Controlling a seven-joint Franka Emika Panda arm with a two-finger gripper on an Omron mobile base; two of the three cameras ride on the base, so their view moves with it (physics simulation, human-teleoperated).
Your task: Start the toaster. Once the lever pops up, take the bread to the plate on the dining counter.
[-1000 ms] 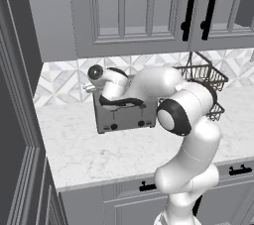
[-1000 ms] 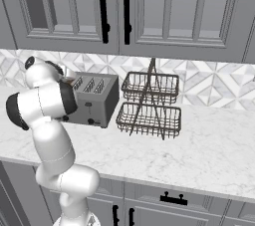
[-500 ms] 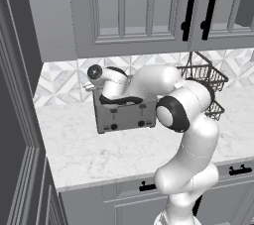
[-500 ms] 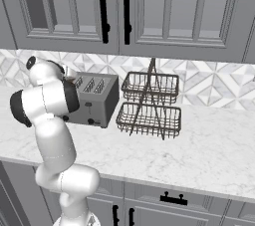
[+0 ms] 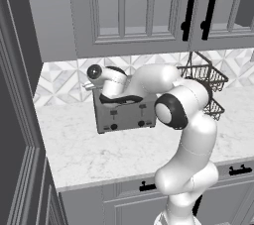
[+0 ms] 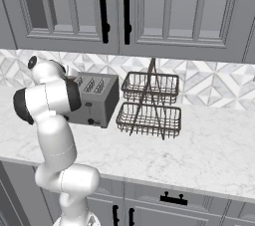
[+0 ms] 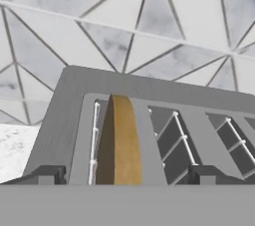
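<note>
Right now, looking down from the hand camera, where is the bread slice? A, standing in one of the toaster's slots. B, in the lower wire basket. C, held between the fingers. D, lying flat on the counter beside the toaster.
A: in the hand view the bread stands upright on edge in the leftmost visible slot of the toaster, and the open hand has its fingertips apart on either side, not touching it.

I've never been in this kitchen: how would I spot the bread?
Find the grey toaster on the marble worktop, left of the wire baskets. The bread stands upright in one end slot. It is the one golden-tan thing; the other slots show bare wire.
</note>
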